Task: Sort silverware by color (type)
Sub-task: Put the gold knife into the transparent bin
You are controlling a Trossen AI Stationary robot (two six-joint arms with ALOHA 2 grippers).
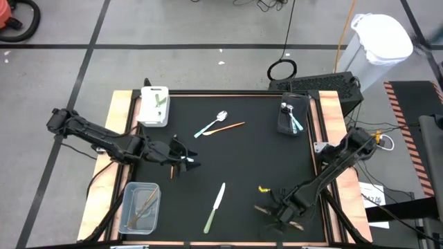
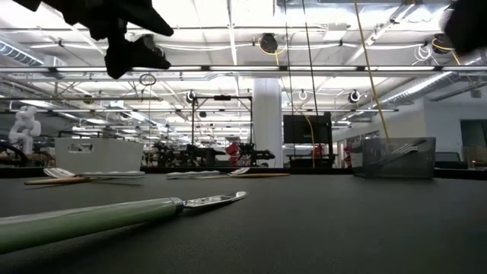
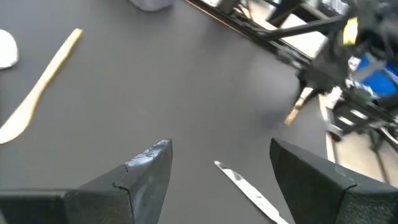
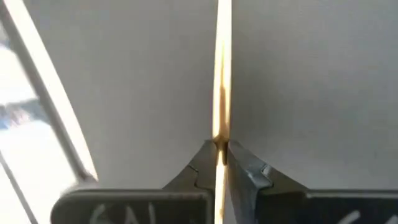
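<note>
The right tool point(image 4: 221, 152) is pinched shut on a thin orange utensil point(image 4: 222, 74), which runs straight out from between its fingers over the dark mat; from above this tool point(image 1: 271, 207) sits low near the worktop's front right corner. The left tool point(image 3: 217, 171) stands wide with nothing between its fingers, over the left middle of the worktop point(image 1: 249, 155). Between the two arms, toward the front edge, lies a pale-green-handled knife point(image 1: 214, 207). Near the middle, toward the back edge, a blue-handled spoon point(image 1: 211, 124) and another orange utensil point(image 1: 227, 128) lie touching. A white bin point(image 1: 154, 106) sits at the back left corner, a dark bin point(image 1: 291, 117) at the back right, a clear bin point(image 1: 140, 206) at the front left. Only the low view shows the room beyond: a large hall with ceiling lights and a white column.
</note>
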